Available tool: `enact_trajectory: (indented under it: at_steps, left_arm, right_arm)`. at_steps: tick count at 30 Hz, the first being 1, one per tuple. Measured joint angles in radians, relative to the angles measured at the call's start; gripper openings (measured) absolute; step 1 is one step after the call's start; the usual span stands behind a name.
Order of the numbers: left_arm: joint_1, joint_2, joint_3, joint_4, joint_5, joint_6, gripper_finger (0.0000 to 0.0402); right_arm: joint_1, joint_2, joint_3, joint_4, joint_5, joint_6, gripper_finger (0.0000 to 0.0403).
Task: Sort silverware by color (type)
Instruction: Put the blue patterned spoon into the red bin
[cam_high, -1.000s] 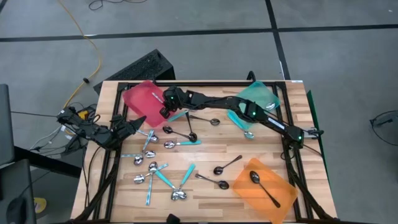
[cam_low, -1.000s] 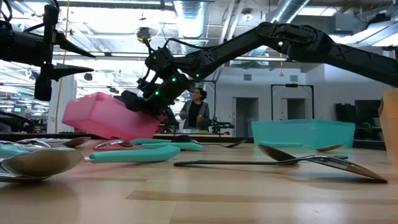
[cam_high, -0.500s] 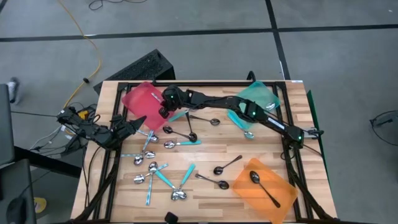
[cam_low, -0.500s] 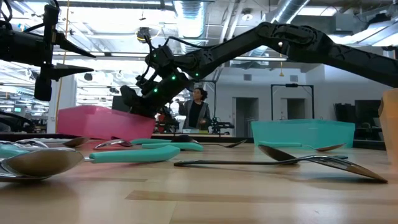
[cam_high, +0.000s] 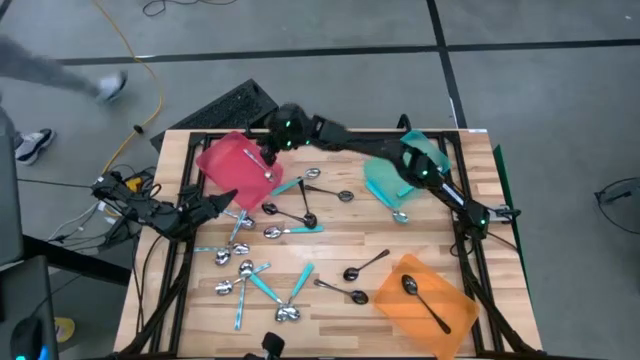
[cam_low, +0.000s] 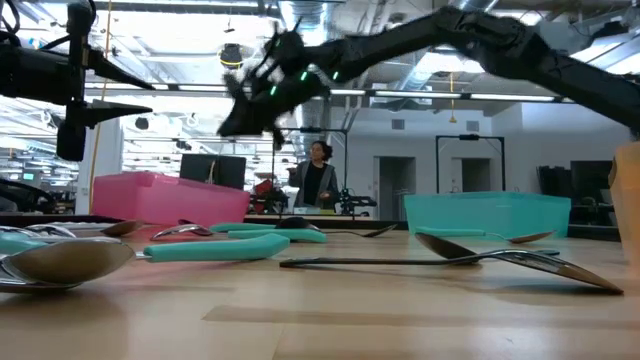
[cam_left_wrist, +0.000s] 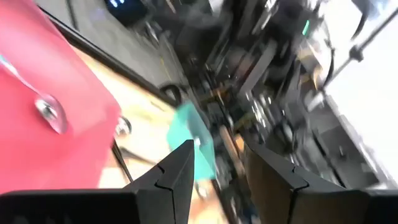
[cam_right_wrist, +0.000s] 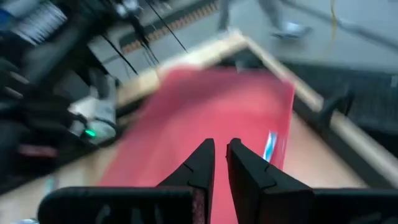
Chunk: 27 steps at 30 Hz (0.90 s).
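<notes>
Lifting off the red tray (cam_high: 236, 163) since half a second ago, the right gripper (cam_high: 281, 125) now sits at its 1 o'clock in the high view, empty. Low view: it (cam_low: 250, 100) blurs above the tray (cam_low: 165, 197). Right wrist: fingers (cam_right_wrist: 198, 168) nearly shut. Left gripper (cam_high: 222, 199) (parted, empty) waits by scattered spoons (cam_high: 262, 285).

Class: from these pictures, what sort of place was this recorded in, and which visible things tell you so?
Probably a robotics lab or workshop. Exposed ceiling ducts run overhead, a person stands among benches and equipment in the background, and cables trail over the bare grey floor around the wooden table.
</notes>
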Motion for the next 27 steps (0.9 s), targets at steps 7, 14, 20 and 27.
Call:
enact_trajectory:
  at_steps: [7,14,20,27]
  left_arm:
    - [0.000,0.000,0.000,0.035,0.160,0.012,0.0123]
    - [0.000,0.002,0.012,0.007,0.320,-0.054,0.0120]
    - [0.000,0.097,0.163,-0.257,0.400,-0.146,0.0070]
    - [0.000,0.403,0.413,-0.663,0.528,-0.309,0.0004]
  right_arm:
    - [-0.011,-0.145,0.002,-0.142,-0.151,-0.241,0.0068]
    - [0.061,-0.127,-0.001,-0.389,-0.157,-0.371,0.0067]
    - [0.073,-0.161,0.000,-0.542,-0.157,-0.434,0.0067]
    - [0.040,-0.311,0.003,-0.600,-0.155,-0.440,0.0067]
